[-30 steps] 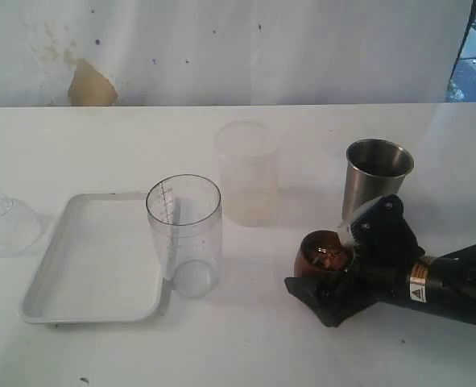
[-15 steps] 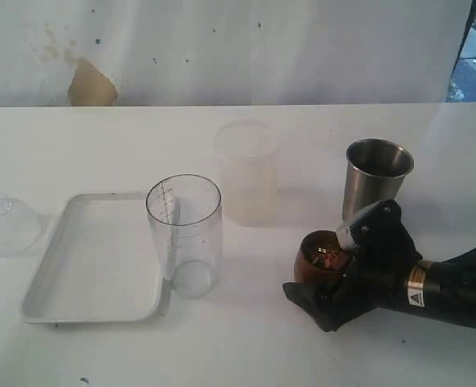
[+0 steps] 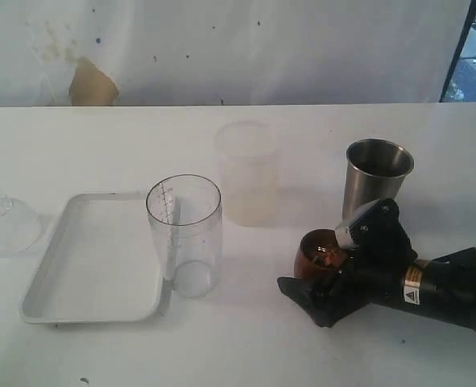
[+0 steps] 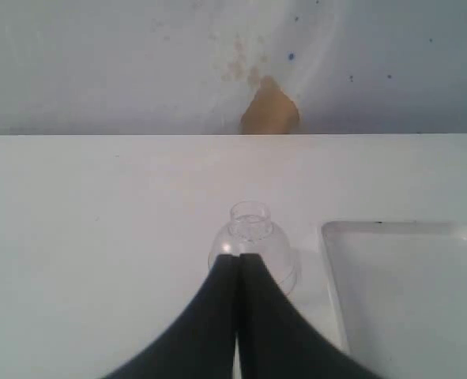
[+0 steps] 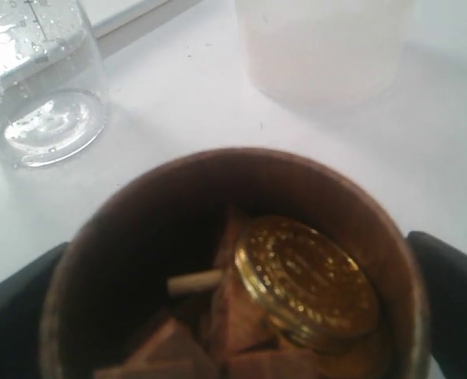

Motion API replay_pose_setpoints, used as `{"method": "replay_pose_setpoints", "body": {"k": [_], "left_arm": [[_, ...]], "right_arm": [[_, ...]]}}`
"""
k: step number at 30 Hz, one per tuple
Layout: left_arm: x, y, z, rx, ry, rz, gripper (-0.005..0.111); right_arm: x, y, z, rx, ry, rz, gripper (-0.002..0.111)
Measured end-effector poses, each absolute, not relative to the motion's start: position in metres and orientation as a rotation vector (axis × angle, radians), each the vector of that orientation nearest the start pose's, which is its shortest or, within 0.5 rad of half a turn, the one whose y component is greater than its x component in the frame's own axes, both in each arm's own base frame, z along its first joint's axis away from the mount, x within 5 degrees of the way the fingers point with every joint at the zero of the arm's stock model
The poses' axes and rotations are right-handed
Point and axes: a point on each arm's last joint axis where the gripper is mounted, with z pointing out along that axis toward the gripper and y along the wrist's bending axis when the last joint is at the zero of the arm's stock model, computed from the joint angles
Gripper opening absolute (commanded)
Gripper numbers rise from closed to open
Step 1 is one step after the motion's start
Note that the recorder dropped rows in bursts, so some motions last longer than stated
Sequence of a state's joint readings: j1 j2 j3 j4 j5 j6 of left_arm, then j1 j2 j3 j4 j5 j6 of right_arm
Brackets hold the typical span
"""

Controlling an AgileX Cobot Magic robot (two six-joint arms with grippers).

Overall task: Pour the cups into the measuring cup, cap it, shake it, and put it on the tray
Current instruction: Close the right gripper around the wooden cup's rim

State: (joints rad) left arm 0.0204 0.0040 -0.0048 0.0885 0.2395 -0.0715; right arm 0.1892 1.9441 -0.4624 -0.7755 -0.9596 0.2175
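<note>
Brown cup (image 3: 321, 248) stands between the right gripper's (image 3: 320, 260) spread jaws, which should next clamp, lift and pour into the measuring cup (image 3: 184, 234).

Matte black fingers (image 4: 209, 332); yellow-white arm label (image 3: 415, 290)

Bright diffuse light, faint soft shadows (wrist close-ups blurry).

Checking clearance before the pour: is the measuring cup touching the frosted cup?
Apart. The right wrist view shows bare table between the measuring cup and the frosted cup.
</note>
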Motion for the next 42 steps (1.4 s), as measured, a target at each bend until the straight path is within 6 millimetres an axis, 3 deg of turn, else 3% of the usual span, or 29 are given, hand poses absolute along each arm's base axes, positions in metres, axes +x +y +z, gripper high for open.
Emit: {"method": "replay_pose_setpoints", "body": {"k": [11, 16, 22, 25, 30, 33, 39, 42], "left_arm": [[0.055, 0.003, 0.193, -0.021, 1.721, 0.044, 0.0], [0.055, 0.003, 0.193, -0.021, 1.721, 0.044, 0.0], [0.055, 0.003, 0.193, -0.021, 1.721, 0.044, 0.0], [0.055, 0.003, 0.193, -0.021, 1.721, 0.044, 0.0], [0.055, 0.003, 0.193, -0.021, 1.721, 0.044, 0.0], [0.055, 0.003, 0.193, -0.021, 1.721, 0.044, 0.0], [0.055, 0.003, 0.193, -0.021, 1.721, 0.044, 0.0], [0.055, 0.003, 0.193, -0.021, 1.721, 0.044, 0.0]], "right_arm": [[0.255, 0.099, 0.088, -0.767, 1.942, 0.573, 0.101], [0.255, 0.099, 0.089, -0.764, 1.932, 0.578, 0.082], [0.255, 0.099, 0.089, -0.763, 1.929, 0.58, 0.039], [0.255, 0.099, 0.089, -0.765, 1.928, 0.581, 0.029], [0.255, 0.099, 0.089, -0.765, 1.928, 0.581, 0.022], [0.255, 0.1, 0.089, -0.771, 1.927, 0.584, 0.0], [0.254, 0.101, 0.092, -0.808, 1.914, 0.586, 0.0], [0.253, 0.101, 0.104, -0.828, 1.888, 0.572, 0.0]]}}
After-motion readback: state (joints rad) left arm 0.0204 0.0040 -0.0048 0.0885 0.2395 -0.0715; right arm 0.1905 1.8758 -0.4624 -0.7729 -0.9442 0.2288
